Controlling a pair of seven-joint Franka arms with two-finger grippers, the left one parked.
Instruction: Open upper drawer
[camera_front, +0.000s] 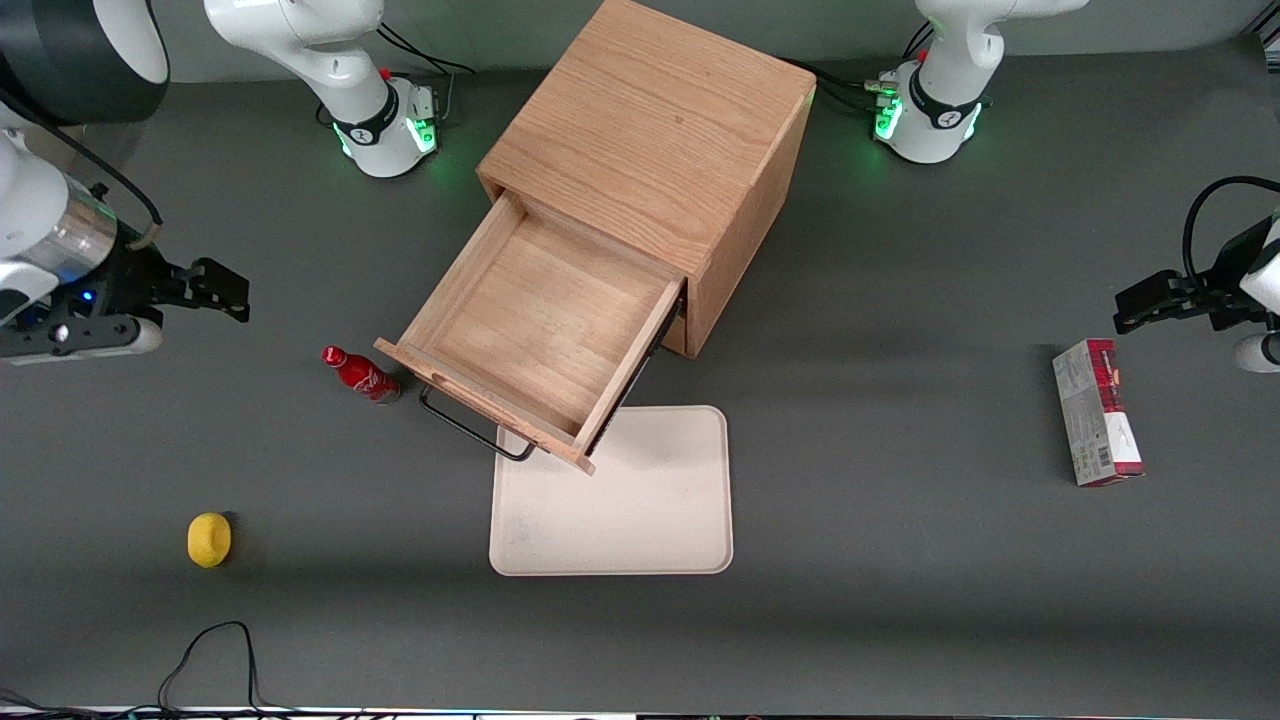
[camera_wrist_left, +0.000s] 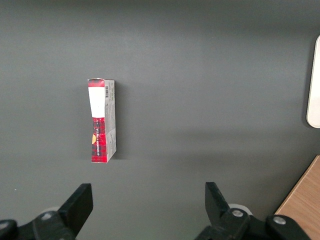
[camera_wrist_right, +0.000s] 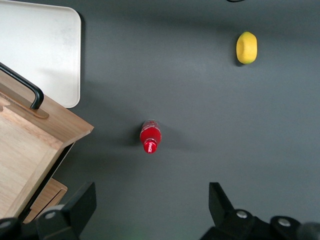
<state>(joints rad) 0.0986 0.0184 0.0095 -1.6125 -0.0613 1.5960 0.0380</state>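
Observation:
The light oak cabinet (camera_front: 660, 150) stands mid-table. Its upper drawer (camera_front: 535, 330) is pulled far out, its shallow wooden tray bare inside, its black bar handle (camera_front: 470, 430) hanging over the tray's edge. The drawer's corner and handle also show in the right wrist view (camera_wrist_right: 30, 145). The bottom drawer is hidden under it, save a wood corner (camera_wrist_right: 47, 197). My right gripper (camera_front: 215, 290) is open and empty, hanging above the table well off toward the working arm's end, apart from the drawer. Its fingers (camera_wrist_right: 80, 205) stand wide over bare table.
A small red bottle (camera_front: 362, 375) stands beside the drawer front, toward the working arm's end. A yellow lemon-like fruit (camera_front: 209, 539) lies nearer the front camera. A cream tray (camera_front: 640, 510) lies in front of the cabinet. A red-and-grey box (camera_front: 1097, 412) lies toward the parked arm's end.

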